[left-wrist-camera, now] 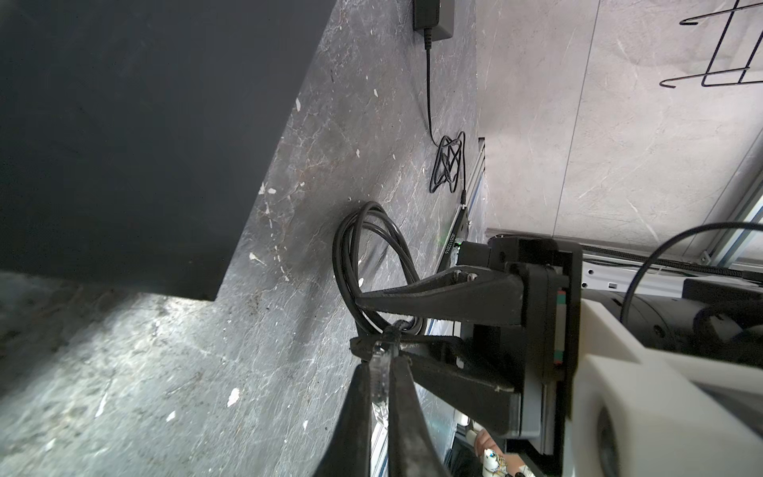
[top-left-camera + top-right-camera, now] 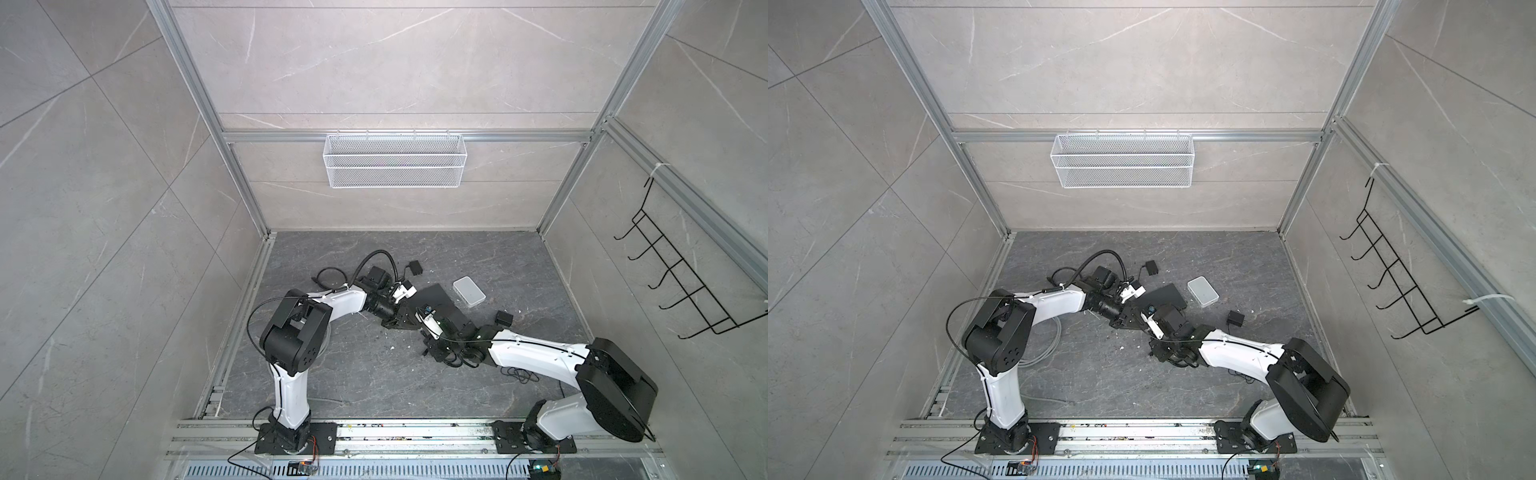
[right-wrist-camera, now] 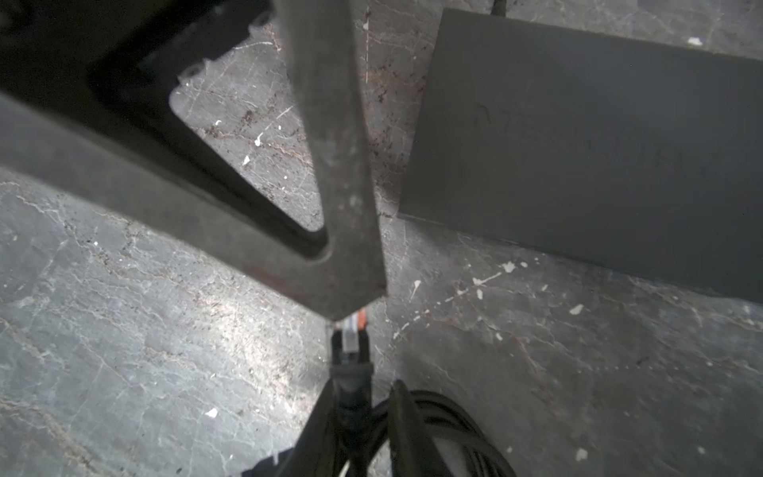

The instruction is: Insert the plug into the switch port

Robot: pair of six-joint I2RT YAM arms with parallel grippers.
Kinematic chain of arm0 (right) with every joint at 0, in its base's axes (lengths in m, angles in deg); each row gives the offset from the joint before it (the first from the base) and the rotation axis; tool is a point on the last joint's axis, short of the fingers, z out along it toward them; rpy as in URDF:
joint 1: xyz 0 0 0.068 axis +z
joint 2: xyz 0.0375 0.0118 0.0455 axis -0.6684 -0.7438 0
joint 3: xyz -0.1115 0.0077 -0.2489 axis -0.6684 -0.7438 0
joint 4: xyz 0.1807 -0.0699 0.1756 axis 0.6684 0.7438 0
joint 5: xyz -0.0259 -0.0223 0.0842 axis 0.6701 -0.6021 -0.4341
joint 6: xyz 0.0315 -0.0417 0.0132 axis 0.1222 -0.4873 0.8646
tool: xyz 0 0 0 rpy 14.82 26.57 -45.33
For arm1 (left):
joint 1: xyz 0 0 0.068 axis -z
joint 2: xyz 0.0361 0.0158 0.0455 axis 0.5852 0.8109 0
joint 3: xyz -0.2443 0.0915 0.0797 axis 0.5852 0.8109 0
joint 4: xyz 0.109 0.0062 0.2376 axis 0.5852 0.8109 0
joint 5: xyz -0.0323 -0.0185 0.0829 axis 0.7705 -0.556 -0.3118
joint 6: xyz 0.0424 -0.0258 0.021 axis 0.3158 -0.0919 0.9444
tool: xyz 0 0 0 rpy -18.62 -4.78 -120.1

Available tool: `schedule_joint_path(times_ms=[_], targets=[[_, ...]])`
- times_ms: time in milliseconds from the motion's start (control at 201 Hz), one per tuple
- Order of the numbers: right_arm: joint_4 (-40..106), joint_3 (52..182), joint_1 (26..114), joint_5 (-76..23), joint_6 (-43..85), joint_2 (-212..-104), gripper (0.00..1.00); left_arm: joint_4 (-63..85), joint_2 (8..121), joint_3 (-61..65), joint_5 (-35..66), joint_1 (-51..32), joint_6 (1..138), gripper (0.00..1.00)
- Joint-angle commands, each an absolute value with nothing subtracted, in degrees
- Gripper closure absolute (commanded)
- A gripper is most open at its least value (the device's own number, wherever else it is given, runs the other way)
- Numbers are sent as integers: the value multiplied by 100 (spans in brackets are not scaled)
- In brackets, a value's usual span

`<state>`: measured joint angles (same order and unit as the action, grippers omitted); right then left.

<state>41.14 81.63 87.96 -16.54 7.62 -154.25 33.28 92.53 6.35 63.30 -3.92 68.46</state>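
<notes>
The switch (image 2: 436, 297) (image 2: 1167, 297) is a flat black box on the dark floor; its port shows in no view. My left gripper (image 1: 380, 359) is shut on the clear plug (image 1: 379, 373), which sticks out past its fingertips (image 3: 353, 330). My right gripper (image 3: 364, 384) stands open, its fingers on either side of the plug's black boot (image 3: 351, 384); one finger touches it, while a small gap remains at the other. The black cable (image 1: 363, 256) coils on the floor behind. Both grippers meet just off a corner of the switch (image 3: 578, 165) (image 1: 124, 124).
A white box (image 2: 468, 291) lies right of the switch. Two black power adapters (image 2: 415, 268) (image 2: 504, 319) sit nearby, one with a tangled thin cord (image 1: 448, 165). A white wire basket (image 2: 394, 160) hangs on the back wall and a black hook rack (image 2: 685, 282) on the right wall.
</notes>
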Motion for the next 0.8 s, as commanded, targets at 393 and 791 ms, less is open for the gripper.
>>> schedule_joint_path(times_ms=[393,791], targets=[[3945,8441,8883,-1556,759,-15390,84,3493,9370,447,6379,-366,6824,100],[3937,8328,8883,-1504,877,-15193,93,3547,9405,481,6198,-381,6768,100]])
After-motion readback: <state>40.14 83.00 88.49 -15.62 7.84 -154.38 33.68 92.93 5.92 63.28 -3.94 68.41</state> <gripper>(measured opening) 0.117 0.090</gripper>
